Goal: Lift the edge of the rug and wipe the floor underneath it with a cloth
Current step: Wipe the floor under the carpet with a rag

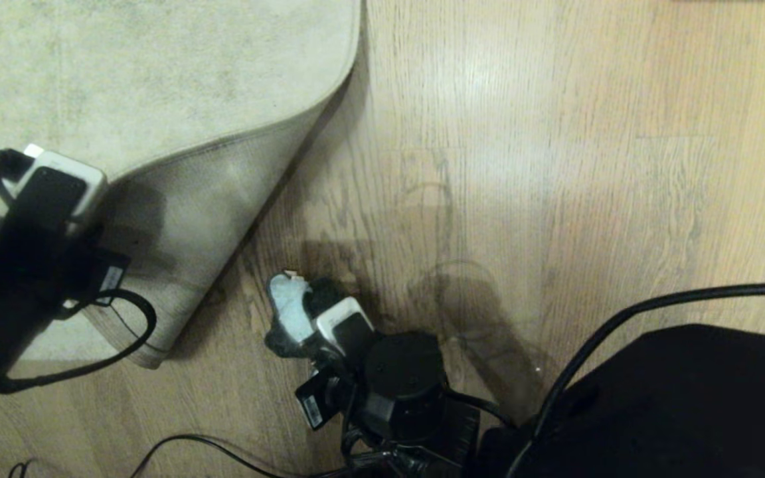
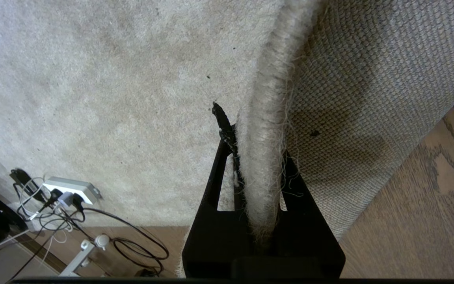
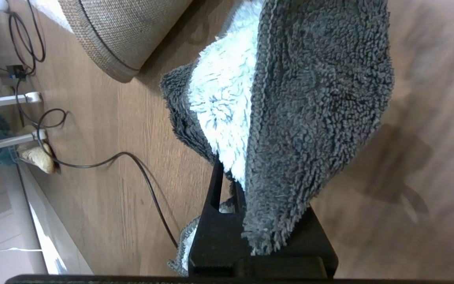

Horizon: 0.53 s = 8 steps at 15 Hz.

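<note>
— So where did everything sit?

— On my left, the left gripper (image 2: 258,173) was clamped on the rug (image 1: 157,86) edge, holding its corner folded back, staying still. The fold line ran diagonally, away to the right of that gripper.

— And the wiper?

— My right gripper (image 1: 309,325), pinched on the cloth (image 3: 290,98), was nearer the floor (image 1: 555,166) bared just right of the fold, cloth pointing towards the flap.
</note>
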{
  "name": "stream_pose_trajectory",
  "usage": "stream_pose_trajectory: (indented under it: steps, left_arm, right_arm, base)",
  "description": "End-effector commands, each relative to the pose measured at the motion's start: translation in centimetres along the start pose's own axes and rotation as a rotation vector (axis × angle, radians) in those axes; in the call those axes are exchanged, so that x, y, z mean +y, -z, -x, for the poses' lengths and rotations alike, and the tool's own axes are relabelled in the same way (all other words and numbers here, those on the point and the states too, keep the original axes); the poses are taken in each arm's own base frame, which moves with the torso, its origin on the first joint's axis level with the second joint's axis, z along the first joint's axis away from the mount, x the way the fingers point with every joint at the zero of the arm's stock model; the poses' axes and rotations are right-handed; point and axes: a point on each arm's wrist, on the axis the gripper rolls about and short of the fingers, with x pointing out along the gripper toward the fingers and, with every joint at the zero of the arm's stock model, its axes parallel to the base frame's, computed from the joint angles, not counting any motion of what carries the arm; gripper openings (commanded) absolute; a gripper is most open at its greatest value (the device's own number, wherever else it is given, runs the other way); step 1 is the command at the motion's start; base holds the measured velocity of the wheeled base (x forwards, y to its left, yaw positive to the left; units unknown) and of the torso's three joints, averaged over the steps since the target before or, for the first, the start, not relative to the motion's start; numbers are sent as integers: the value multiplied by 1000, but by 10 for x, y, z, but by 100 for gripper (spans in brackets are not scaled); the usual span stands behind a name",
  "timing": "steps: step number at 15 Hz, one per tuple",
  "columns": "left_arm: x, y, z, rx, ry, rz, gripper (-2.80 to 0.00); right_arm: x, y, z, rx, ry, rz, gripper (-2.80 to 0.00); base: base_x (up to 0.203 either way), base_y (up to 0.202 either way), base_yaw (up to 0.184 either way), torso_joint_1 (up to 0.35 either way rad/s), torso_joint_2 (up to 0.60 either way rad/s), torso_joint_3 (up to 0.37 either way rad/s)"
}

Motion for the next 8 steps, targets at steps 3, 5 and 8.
stream_pose_trajectory:
  steps: [3,5,8]
  left_arm:
    - [-1,1,-1,6,0,-7,-280]
    - [-2,1,-1,7,0,-6,-280]
    - [-3,4,-1,13,3,-9,-280]
  right_arm:
    - [12,22,-33,-17,1,-5,-280]
    - [18,30,-37,-10,-8,-3,-280]
    - [28,46,-39,-2,-25,-22,-280]
  base:
    - [0,0,0,0,0,0]
    - [0,0,0,0,0,0]
    - [0,0,0,0,0,0]
